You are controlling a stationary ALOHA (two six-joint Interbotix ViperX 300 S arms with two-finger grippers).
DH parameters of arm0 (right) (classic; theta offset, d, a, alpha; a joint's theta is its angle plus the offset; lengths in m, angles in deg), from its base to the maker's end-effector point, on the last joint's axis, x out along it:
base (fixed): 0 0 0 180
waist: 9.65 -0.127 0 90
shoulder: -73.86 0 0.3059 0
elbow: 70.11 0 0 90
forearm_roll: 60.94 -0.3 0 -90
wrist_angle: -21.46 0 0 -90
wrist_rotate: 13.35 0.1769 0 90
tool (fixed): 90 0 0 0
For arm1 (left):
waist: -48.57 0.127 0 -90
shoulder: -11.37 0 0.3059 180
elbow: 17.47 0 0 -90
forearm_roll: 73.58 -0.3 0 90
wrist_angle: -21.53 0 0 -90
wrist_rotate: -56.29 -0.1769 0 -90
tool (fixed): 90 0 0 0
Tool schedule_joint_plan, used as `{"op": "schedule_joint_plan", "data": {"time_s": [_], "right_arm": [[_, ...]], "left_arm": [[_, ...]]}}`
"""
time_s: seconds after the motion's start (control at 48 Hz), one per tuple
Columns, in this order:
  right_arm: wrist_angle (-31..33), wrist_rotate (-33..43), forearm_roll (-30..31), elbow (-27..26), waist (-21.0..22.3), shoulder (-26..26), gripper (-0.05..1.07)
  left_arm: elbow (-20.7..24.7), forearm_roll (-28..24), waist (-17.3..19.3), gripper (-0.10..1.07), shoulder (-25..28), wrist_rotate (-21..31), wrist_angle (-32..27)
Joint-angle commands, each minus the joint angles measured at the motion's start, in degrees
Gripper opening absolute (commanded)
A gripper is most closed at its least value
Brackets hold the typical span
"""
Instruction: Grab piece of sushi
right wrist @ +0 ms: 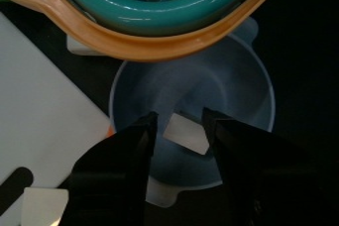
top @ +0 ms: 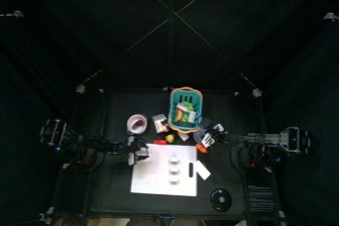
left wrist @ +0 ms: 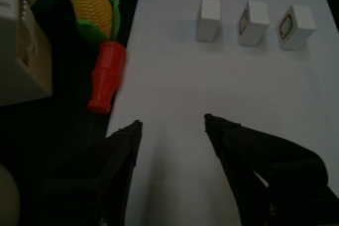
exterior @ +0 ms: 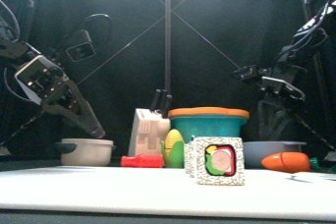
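Three pieces of sushi (left wrist: 255, 24) stand in a row on the white cutting board (left wrist: 199, 81), near its handle end. In the front view one piece (exterior: 217, 161) shows its rice and green-and-red filling. My left gripper (left wrist: 172, 123) is open and empty above the bare board, a short way from the row. My right gripper (right wrist: 179, 118) is open and empty over a pale grey bowl (right wrist: 245, 81) beside the board. In the top view the left gripper (top: 142, 151) and the right gripper (top: 212, 143) flank the board's (top: 169, 168) far end.
A teal basket with an orange rim stands behind the board. A corn cob (left wrist: 90, 7), a red object (left wrist: 106, 76) and a white knife block (exterior: 147, 130) lie behind the board. A white bowl (exterior: 86, 151) is far left, a carrot (exterior: 289, 161) on the right.
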Motion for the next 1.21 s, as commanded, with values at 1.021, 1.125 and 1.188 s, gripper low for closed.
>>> {"op": "schedule_joint_plan", "data": {"time_s": [1.021,1.125,1.188], "right_arm": [[3.1,-0.9,4.4,-27.0,-24.3,23.9,0.78],[3.1,-0.9,4.6,-27.9,-24.3,25.0,0.78],[3.1,-0.9,4.6,-28.3,-24.4,25.4,0.78]], "left_arm": [[1.4,-0.1,-0.2,0.90,-0.1,-0.1,0.2],[1.4,-0.1,-0.2,0.90,-0.2,-0.1,0.2],[1.4,-0.1,-0.2,0.90,-0.1,-0.1,0.2]]}}
